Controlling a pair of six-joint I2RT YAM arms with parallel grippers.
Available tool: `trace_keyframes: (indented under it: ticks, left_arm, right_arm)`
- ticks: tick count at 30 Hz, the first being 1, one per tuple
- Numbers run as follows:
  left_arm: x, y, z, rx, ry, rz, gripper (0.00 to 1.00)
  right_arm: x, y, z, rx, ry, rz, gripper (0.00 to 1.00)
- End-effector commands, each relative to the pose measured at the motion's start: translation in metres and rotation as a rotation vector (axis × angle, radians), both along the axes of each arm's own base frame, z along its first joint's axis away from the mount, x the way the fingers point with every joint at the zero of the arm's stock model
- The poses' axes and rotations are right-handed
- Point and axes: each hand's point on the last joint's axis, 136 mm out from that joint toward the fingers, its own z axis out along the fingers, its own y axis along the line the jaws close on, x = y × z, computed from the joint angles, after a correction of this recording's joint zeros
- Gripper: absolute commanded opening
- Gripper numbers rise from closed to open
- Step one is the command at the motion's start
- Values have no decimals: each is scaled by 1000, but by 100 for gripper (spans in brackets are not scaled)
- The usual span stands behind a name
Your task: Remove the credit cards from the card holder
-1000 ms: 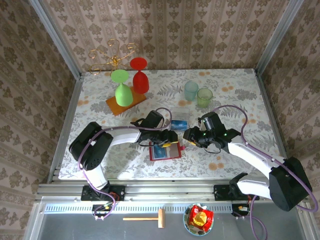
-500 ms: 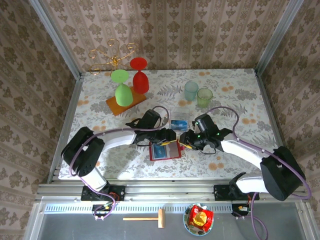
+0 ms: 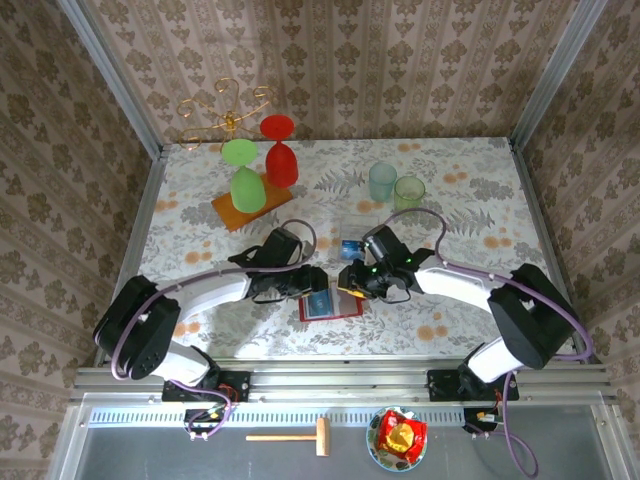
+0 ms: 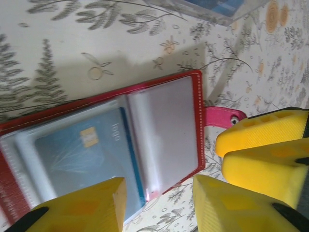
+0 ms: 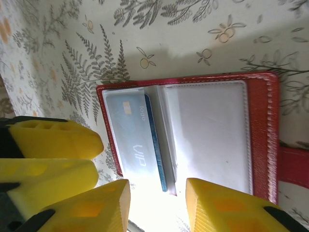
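Observation:
The red card holder (image 3: pixel 335 313) lies open on the flowered table between my two grippers. A blue credit card (image 4: pixel 82 154) sits in its clear left pocket, and the pocket beside it (image 4: pixel 169 130) looks pale and empty. The red tab (image 4: pixel 219 116) sticks out to the side. My left gripper (image 4: pixel 157 203) is open and straddles the holder's near corner. My right gripper (image 5: pixel 157 203) is also open, its jaws either side of the holder's edge by the blue card (image 5: pixel 133 140). The two grippers' yellow fingers almost touch.
A clear flat piece with something blue in it (image 3: pixel 352 247) lies just behind the grippers. Further back stand two translucent cups (image 3: pixel 395 187), an orange board (image 3: pixel 245 208) carrying a green and a red glass, and a gold wire rack (image 3: pixel 228 112).
Both grippers have shifted left over the holder. The left jaws have narrowed somewhat. The holder has stayed put.

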Motion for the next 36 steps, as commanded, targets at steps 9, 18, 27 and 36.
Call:
trace_keyframes:
  ticks: [9,18,27,36]
  left_arm:
    - [-2,29,-9,40,-15,47,41]
    - [2,31,-9,32,-11,49,41]
    - [3,30,-8,24,-8,41,41]
    - [3,28,-9,17,-1,34,37]
  right_arm:
    - [-10,4,-31,-61,59,21,35]
    - [-22,-3,-46,-84,97,-3,35]
    - [-23,3,-38,-76,80,-6,35]
    - [-7,18,-7,-29,16,11,35]
